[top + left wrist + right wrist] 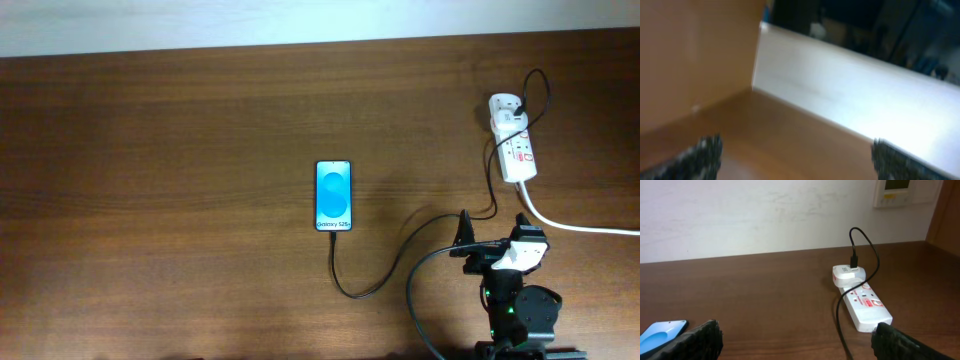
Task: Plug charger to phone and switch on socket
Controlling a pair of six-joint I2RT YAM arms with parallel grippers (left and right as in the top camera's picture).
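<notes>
Blue "Galaxy S25" phone (pixel 334 196), charger (pixel 334 262) at its base; left claw (pixel 795 152), right claw (pixel 796 332) both spread.

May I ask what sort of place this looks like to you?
Probably an office or lab room: a wooden table against a plain white wall, with a wall-mounted control panel.

Overhead looks straight down on the table (pixel 150 150). Right wrist, low, faces the socket (pixel 867 305) and phone (pixel 660 332), both shared with overhead. Left wrist: blurred, high up.
</notes>
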